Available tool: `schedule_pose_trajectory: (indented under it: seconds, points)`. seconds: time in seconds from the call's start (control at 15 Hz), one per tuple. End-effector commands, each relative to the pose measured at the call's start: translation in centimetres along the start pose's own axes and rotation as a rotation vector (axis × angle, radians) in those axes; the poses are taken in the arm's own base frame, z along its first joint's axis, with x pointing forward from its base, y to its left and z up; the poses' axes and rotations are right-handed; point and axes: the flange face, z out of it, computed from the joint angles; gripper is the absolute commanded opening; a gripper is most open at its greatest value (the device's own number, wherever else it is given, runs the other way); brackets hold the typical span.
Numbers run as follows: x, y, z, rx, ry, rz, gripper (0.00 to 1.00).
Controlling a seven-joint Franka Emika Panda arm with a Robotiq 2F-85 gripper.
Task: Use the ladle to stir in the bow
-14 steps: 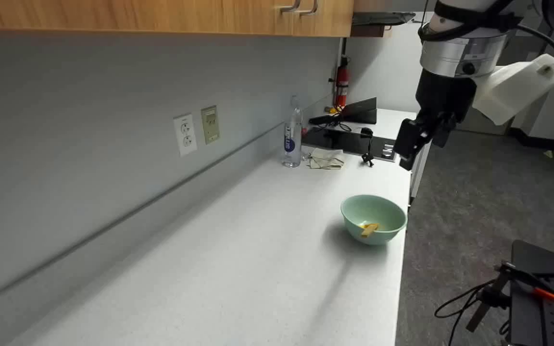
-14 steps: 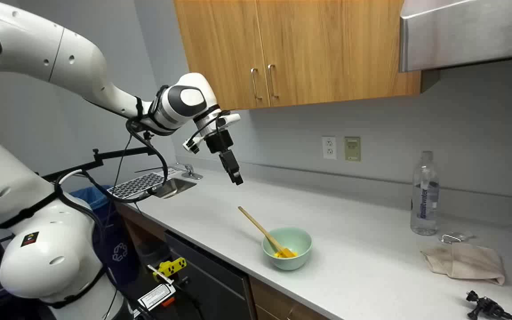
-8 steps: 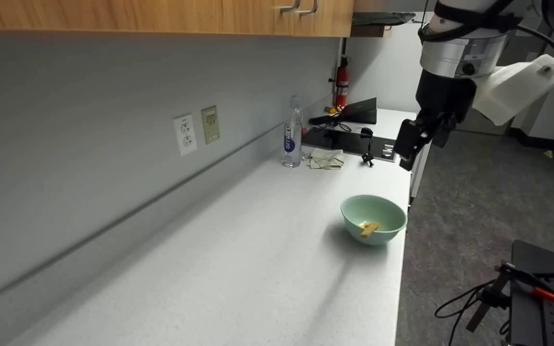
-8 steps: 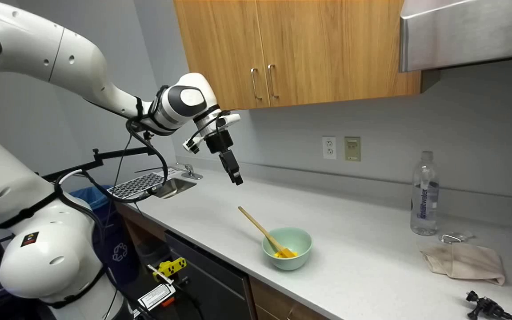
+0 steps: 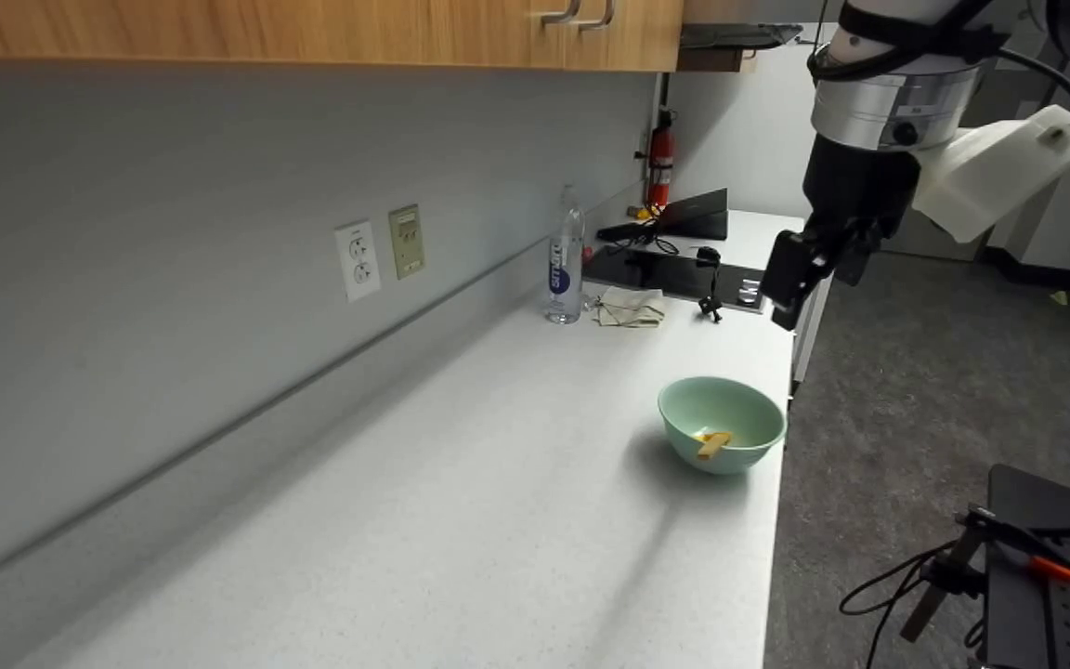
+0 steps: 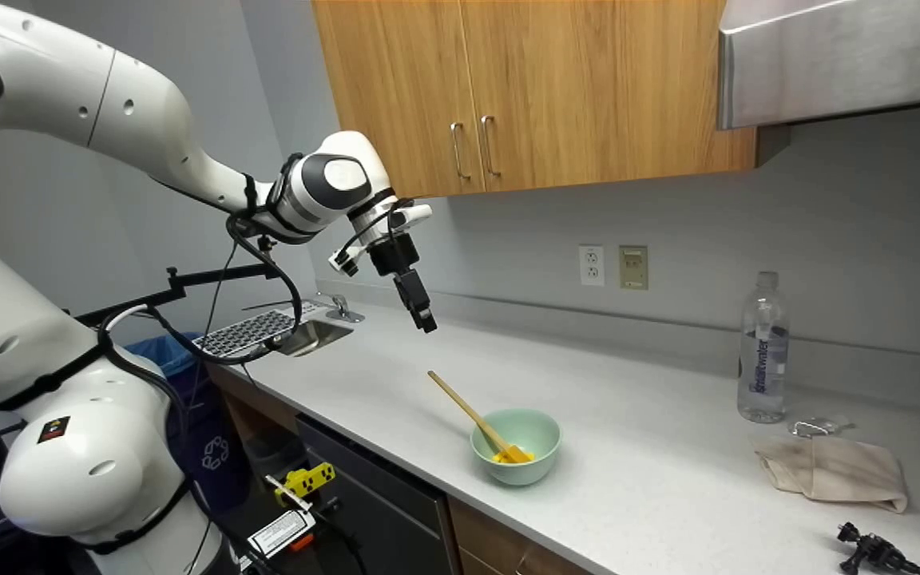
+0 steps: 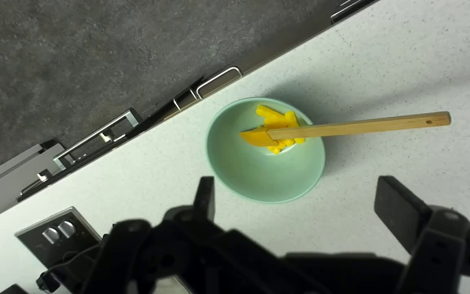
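Note:
The light green bowl (image 7: 259,175) stands upright on the counter near its front edge; it shows in both exterior views (image 5: 725,404) (image 6: 517,476). The ladle (image 7: 357,127), which looks like a spatula with a wooden handle and orange-yellow head, leans in the bowl. Its head rests on several yellow pieces (image 7: 275,117) and its handle sticks out over the rim, also in an exterior view (image 6: 468,409). My gripper (image 7: 299,194) is open and empty, its fingers wide apart. In the exterior views (image 5: 814,288) (image 6: 426,319) it hangs well above the counter, touching neither bowl nor ladle.
A water bottle (image 6: 763,359) stands by the back wall, with a folded cloth (image 6: 835,473) and a black mount (image 6: 875,551) nearby. Wooden cabinets (image 6: 556,96) hang above the counter. A sink (image 6: 312,338) and a stove (image 5: 665,272) are at the sides.

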Motion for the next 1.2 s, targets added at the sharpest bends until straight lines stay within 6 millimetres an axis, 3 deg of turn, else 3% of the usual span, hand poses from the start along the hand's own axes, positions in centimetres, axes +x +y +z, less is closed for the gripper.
schedule_pose_trajectory:
  seconds: [0.0, 1.13]
  points:
    - [0.02, 0.01, -0.03, 0.0, -0.001, 0.0, 1.0]
    - [-0.62, 0.42, 0.54, -0.03, -0.07, 0.055, 1.0]
